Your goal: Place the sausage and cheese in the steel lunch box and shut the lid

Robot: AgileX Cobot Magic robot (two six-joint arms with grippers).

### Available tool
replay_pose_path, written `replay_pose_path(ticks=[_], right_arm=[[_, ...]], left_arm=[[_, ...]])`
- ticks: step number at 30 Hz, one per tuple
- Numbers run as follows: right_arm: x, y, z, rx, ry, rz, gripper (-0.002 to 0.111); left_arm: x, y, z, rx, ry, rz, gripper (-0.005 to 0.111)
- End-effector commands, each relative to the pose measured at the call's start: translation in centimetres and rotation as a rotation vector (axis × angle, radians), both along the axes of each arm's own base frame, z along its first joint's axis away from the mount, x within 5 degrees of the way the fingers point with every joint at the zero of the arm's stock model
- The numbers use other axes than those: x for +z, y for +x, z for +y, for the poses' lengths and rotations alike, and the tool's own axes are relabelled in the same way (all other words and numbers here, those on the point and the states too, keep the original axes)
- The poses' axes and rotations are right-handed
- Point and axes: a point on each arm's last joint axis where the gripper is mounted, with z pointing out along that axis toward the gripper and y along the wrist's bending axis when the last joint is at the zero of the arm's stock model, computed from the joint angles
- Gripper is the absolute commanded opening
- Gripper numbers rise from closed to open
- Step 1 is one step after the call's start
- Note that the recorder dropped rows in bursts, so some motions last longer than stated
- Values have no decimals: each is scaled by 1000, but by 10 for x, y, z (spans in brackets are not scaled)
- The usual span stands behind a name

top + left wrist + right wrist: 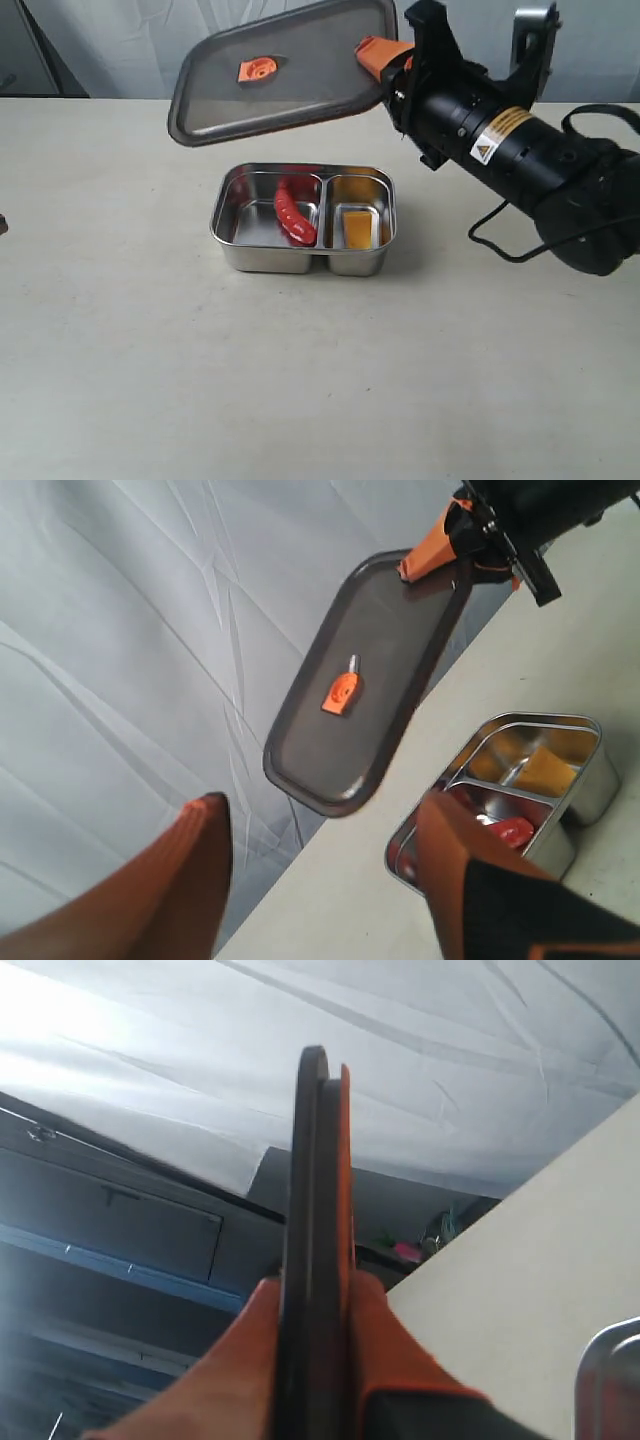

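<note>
The left gripper [325, 805] is nearest, its orange fingers [190, 880] spread wide with nothing between them. Well beyond their tips the right gripper [383, 57] pinches one short edge of the lid [285, 70], which hangs tilted in the air. Below the lid, clear of those pinching fingers, the steel lunch box [270, 258] sits open, the sausage [293, 215] in one compartment, the cheese [357, 228] in the other.

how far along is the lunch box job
Done: the sausage lies in the larger compartment of the steel lunch box and the cheese in the smaller one. In hand: the right jaws are clamped on one edge of the lid, holding it tilted in the air, clear of the box. Left: lower the lid onto the box and press it shut. The left jaws are open and empty.
</note>
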Motion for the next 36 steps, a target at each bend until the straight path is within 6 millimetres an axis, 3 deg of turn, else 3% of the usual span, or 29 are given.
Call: replay_pose_path(ticks=[1, 7, 11, 16, 28, 36], right_arm=[[-37, 10, 3, 75, -8, 43, -1], [-70, 12, 9, 136, 46, 46, -1], [-75, 13, 9, 129, 3, 43, -1], [-89, 15, 5, 76, -93, 171, -1], [-88, 18, 1, 19, -90, 150, -1], [-105, 18, -5, -29, -271, 251, -1]], left_arm=[[-2, 0, -1, -8, -10, 4, 53], [-2, 0, -1, -8, -10, 4, 53], [-2, 0, -1, -8, -10, 4, 53], [-2, 0, -1, -8, -10, 4, 53], [-2, 0, -1, -8, -10, 4, 53], [-2, 0, -1, -8, -10, 4, 53]])
